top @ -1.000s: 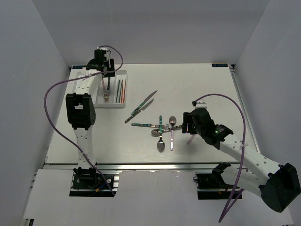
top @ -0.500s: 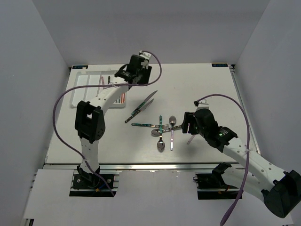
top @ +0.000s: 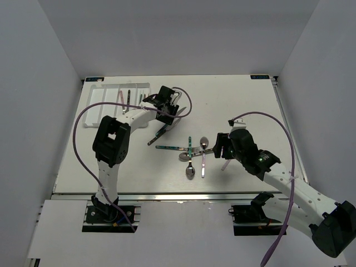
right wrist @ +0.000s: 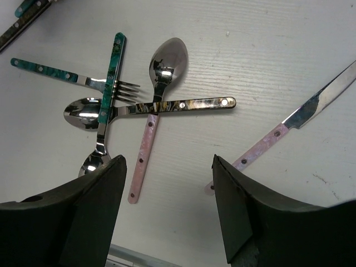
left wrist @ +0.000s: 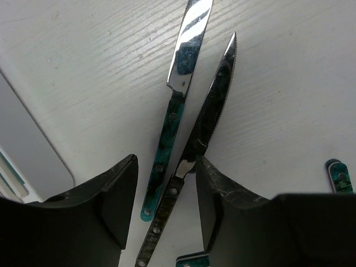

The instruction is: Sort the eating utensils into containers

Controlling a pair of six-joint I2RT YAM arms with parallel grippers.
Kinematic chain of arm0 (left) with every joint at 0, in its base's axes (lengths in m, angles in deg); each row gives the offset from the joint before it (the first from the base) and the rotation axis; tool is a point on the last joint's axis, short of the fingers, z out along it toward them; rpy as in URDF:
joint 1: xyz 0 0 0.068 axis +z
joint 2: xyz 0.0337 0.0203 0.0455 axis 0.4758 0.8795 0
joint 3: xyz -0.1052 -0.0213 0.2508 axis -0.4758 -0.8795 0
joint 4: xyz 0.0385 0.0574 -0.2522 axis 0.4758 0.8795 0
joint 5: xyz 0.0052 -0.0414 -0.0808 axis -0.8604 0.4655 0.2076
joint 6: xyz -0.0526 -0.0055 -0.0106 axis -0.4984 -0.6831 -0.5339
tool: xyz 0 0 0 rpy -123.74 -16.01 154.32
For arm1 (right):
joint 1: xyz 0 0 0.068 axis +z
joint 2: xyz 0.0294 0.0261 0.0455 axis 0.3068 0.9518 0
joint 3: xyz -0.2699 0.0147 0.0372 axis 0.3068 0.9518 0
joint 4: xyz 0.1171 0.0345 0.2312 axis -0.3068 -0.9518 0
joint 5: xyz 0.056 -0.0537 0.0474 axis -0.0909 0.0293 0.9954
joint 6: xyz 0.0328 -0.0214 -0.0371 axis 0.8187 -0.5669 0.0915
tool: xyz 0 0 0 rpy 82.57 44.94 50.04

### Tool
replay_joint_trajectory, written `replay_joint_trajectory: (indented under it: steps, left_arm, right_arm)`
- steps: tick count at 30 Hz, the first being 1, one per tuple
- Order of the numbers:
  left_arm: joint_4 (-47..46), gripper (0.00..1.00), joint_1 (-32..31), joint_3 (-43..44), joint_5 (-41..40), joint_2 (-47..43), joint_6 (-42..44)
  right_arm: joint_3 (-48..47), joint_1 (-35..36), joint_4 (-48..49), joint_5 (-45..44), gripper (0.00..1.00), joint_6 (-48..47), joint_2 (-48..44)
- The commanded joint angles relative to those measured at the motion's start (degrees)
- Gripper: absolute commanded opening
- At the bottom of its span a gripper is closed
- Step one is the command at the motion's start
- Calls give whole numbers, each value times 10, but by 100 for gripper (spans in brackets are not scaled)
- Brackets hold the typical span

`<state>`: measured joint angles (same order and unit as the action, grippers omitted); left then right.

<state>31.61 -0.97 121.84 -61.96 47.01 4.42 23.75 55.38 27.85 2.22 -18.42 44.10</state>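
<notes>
My left gripper point(top: 167, 113) point(left wrist: 165, 183) is open and low over two knives lying side by side, one teal-handled point(left wrist: 167, 139) and one dark-handled point(left wrist: 207, 125); its jaws straddle both handles. The knives' handle ends show in the top view point(top: 157, 136). My right gripper point(top: 218, 146) point(right wrist: 168, 167) is open and empty above a crossed pile: a teal fork point(right wrist: 50, 69), a teal-handled spoon point(right wrist: 113, 61), a dark-handled spoon point(right wrist: 189, 104) and a pink-handled spoon point(right wrist: 143, 156). A pink-handled knife point(right wrist: 261, 147) lies to the right. The white tray point(top: 97, 108) at the back left holds a few utensils.
The tray's rounded corner point(left wrist: 22, 144) shows just left of the left gripper. Another teal handle end point(left wrist: 338, 175) lies to its right. The left arm's links lie across the tray's right part. The table's near edge point(right wrist: 128, 257) runs below the right gripper.
The left arm has swung from above the tray rightwards and nearer, down over the two knives. The right arm has barely moved.
</notes>
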Motion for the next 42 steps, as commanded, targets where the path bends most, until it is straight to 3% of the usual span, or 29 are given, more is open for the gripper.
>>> replay_joint_trajectory:
  steps: [1,42]
  left_arm:
    - [-16,56,-3,0,4,5,20]
    - [-57,44,33,14,38,83,9]
  right_arm:
    - [6,-3,18,9,68,-9,-8]
    - [12,-2,29,29,68,-16,13]
